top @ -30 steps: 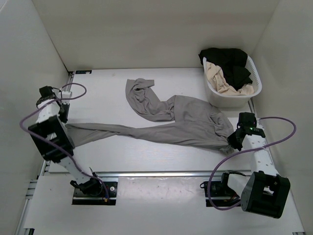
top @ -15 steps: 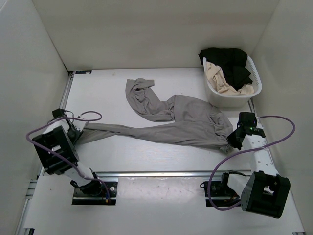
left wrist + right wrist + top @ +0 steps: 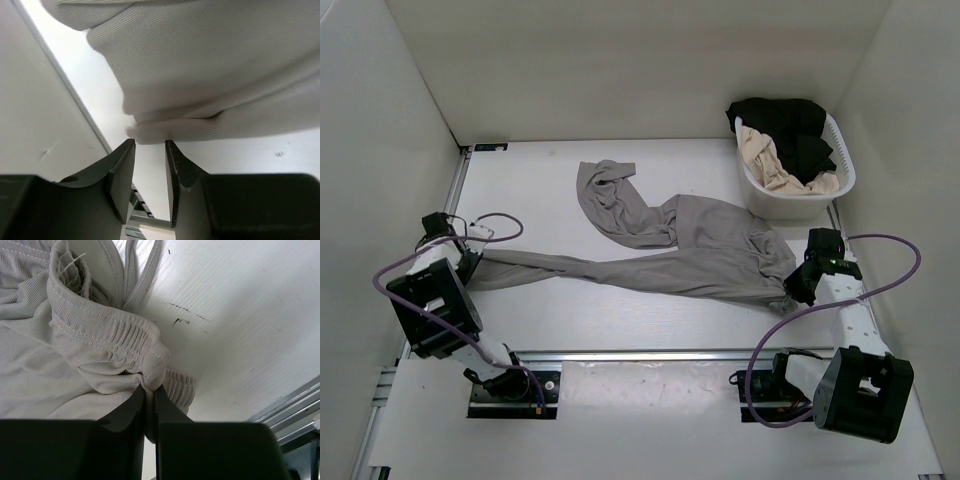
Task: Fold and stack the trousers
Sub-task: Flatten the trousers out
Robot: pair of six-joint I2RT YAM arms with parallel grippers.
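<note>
Shifted a touch toward the far left since half a second ago, the left gripper (image 3: 150, 142) shows its two dark fingers (image 3: 122, 170) slightly parted, with a narrow gap and nothing between them. The rounded hem of a trouser leg lies just beyond their tips, close enough that I cannot tell whether it touches them. The right arm has kept its place, and the right gripper (image 3: 149, 390) is clenched on the gathered elastic waistband, a fold of it pinched between the tips.

Outward from there, the trousers (image 3: 700, 260) lie spread across the table (image 3: 620, 320). The waist end sits at the right by the right gripper. One leg runs long and narrow leftward to the left arm. The other leg bends toward the far side and ends in a folded-over hem near the far edge of the table, left of the middle.

At the far right corner stands a white basket (image 3: 845, 170), just beside the trousers' waist. It holds a black garment (image 3: 785, 115) lying over a beige garment (image 3: 770, 165)
</note>
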